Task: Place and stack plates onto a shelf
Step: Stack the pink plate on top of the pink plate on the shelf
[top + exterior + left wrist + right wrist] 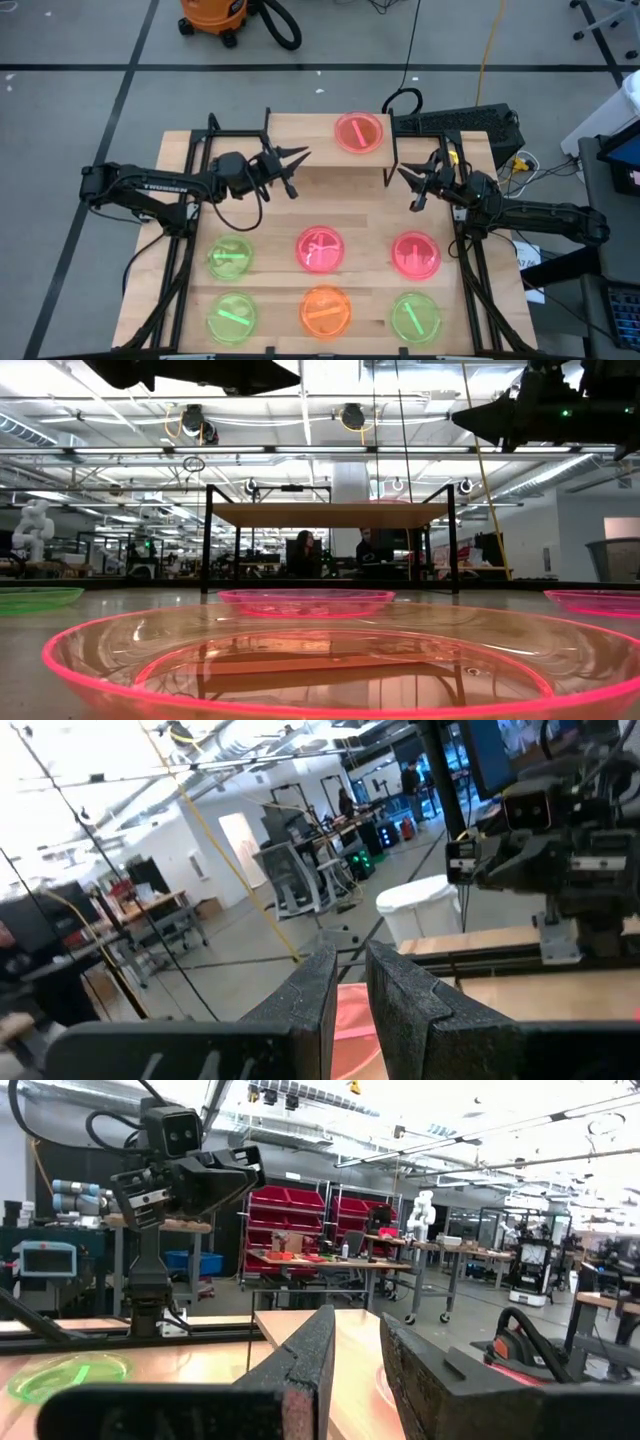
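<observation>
**A:** Where are my two pincers?

**B:** I have the left pincer [290, 168] held above the desk just off the left front edge of the low light-wood shelf on thin black legs [320, 140]. Its fingers are spread to a moderate gap, with nothing between them. The right pincer [415, 185] sits across from it, off the shelf's right side, also apart and empty. The two point toward each other with the shelf's front edge between them.

**A:** And the plates?

**B:** One round translucent pink-red plastic plate [359, 132] lies flat on the shelf top, beyond both pincers and nearer the right one. Six more rest on the pale wooden desk [370, 215], on the side of the pincers away from the shelf. The nearer row has a neon green plate [230, 257] below the left pincer, a pink-red plate [320, 249] between the two pincers, and another pink-red plate [415, 254] under the right one. Past those come a second green plate [232, 319], an orange plate [325, 310] and a third green plate [415, 317].

**A:** Are any touching?

**B:** No, I see each lying apart from its neighbours.
</observation>
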You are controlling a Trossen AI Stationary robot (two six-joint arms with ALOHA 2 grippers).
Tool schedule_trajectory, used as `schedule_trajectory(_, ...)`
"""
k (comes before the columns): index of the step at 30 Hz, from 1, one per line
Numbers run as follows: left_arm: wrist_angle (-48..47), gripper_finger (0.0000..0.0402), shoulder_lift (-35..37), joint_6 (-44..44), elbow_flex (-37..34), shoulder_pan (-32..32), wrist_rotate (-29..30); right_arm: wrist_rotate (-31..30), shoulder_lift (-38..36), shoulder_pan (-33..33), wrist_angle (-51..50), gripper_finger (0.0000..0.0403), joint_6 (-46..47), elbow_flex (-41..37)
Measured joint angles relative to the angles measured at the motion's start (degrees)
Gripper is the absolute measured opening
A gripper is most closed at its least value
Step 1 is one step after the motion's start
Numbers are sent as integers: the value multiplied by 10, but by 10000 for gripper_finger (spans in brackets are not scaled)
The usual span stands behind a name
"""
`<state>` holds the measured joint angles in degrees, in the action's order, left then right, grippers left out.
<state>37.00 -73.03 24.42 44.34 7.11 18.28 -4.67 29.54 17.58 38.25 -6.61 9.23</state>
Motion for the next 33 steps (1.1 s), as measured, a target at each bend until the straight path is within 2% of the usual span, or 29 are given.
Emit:
schedule_trajectory(5, 6, 65, 0, 14, 0, 0, 3, 1, 0, 0, 3, 70, 15, 0)
schedule_trajectory(11, 6, 65, 0, 47, 0, 0, 58, 2, 0, 0, 6, 70, 12, 0)
schedule_trajectory(17, 1, 65, 0, 70, 0, 0, 78, 2, 0, 0, 10, 70, 2, 0)
schedule_trajectory(29, -25, 65, 0, 15, 0, 0, 84, 2, 0, 0, 53, 70, -1, 0)
schedule_trajectory(33, -26, 65, 0, -31, 0, 0, 88, 2, 0, 0, 52, 70, -1, 0)
